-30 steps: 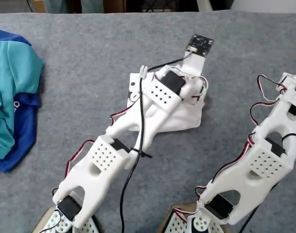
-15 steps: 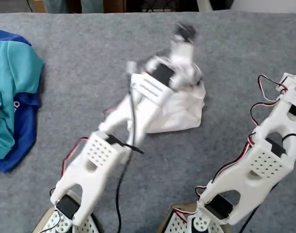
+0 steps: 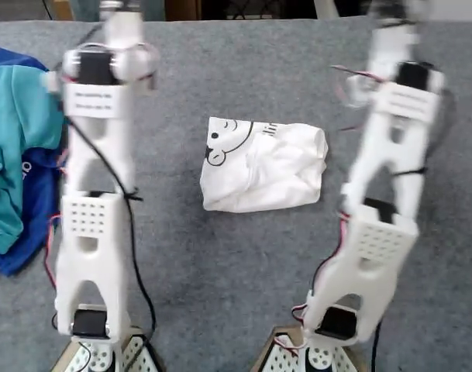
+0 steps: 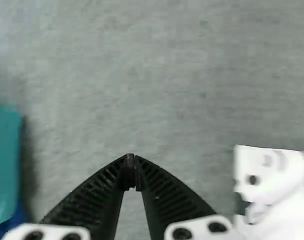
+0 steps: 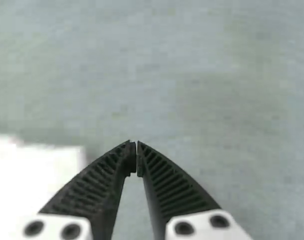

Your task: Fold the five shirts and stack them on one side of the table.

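A folded white shirt (image 3: 263, 167) with a black cartoon print lies in the middle of the grey table. A teal shirt (image 3: 18, 132) lies on top of a blue shirt (image 3: 34, 217) at the left edge. My left arm (image 3: 100, 85) stretches toward the far left, between that pile and the white shirt. Its gripper (image 4: 131, 162) is shut and empty over bare cloth, with the teal shirt (image 4: 4, 170) on one side and the white shirt (image 4: 271, 180) on the other. My right gripper (image 5: 132, 148) is also shut and empty, next to the white shirt (image 5: 37, 170).
The grey felt table (image 3: 243, 70) is bare around the white shirt. The right arm (image 3: 394, 116) stands stretched out to the right of the shirt. The table's far edge runs along the top of the high view.
The left arm lifted off the white shirt and swung to the far left. The right arm swung in from the right edge and stretched toward the far side. The shirt stays folded.
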Available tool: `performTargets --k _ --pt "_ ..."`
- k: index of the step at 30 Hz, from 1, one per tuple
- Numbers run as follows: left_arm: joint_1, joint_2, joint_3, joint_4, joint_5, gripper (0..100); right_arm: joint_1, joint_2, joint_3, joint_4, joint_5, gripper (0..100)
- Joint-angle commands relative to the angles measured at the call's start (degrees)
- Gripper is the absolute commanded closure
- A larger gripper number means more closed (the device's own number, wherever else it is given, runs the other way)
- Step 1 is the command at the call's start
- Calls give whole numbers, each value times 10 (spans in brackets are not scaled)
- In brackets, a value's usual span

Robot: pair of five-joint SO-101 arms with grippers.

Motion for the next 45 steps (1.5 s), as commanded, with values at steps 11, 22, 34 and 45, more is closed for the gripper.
performTargets --k 11,22,34,45 --pt "-109 -80 342 4 12 971 -166 56 -33 196 67 983" --pt "-37 -321 941 -378 61 971 -228 60 -94 203 69 983" --pt "-37 -516 1258 -683 61 968 -250 135 -102 136 69 983" --pt "-35 -516 1261 -683 42 970 -258 134 -110 146 69 983"
